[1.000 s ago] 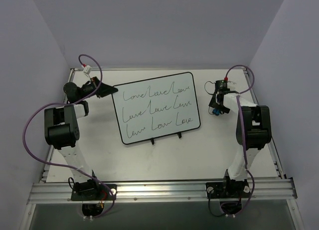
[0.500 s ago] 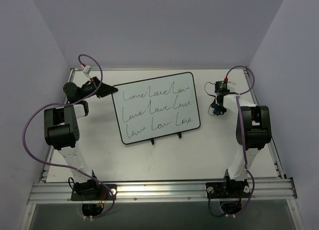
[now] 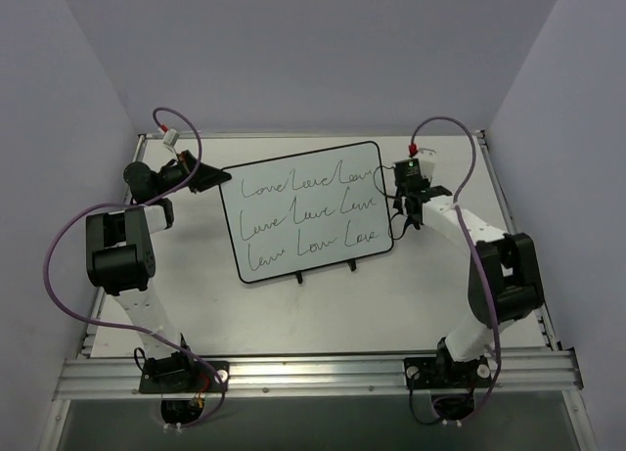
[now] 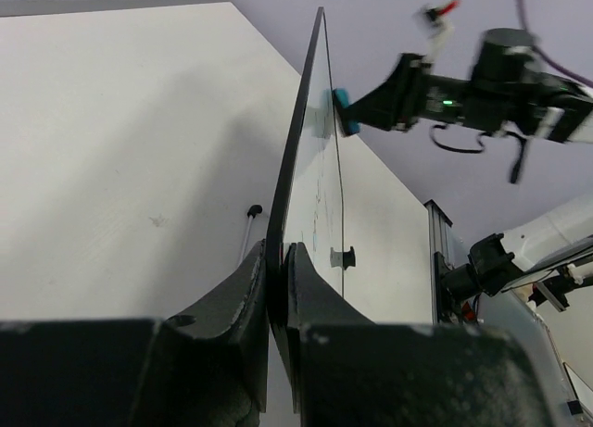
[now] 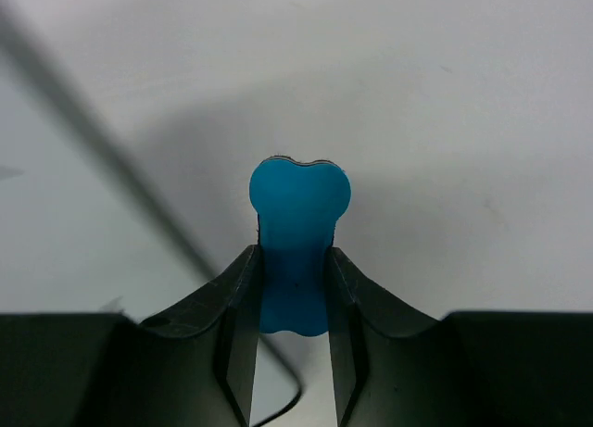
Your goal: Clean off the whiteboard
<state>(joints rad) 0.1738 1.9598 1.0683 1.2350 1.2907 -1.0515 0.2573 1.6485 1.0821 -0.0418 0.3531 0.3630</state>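
Observation:
The whiteboard (image 3: 308,211) lies mid-table with three rows of dark cursive writing and two black clips on its near edge. My left gripper (image 3: 213,176) is shut on the board's left edge; in the left wrist view its jaws (image 4: 278,251) pinch the thin black frame of the board (image 4: 320,168), seen edge-on. My right gripper (image 3: 401,219) is at the board's right edge, shut on a small blue eraser (image 5: 298,232). The left wrist view shows the eraser (image 4: 341,107) against the board's far edge. The board's frame (image 5: 102,149) runs blurred across the right wrist view.
Grey walls close in the table at the back and both sides. An aluminium rail (image 3: 313,373) with both arm bases runs along the near edge. Purple cables loop over each arm. Bare tabletop (image 3: 323,309) lies in front of the board.
My right arm has swung left with the blue eraser, from beside the board to its right edge. The left gripper and the board have not moved.

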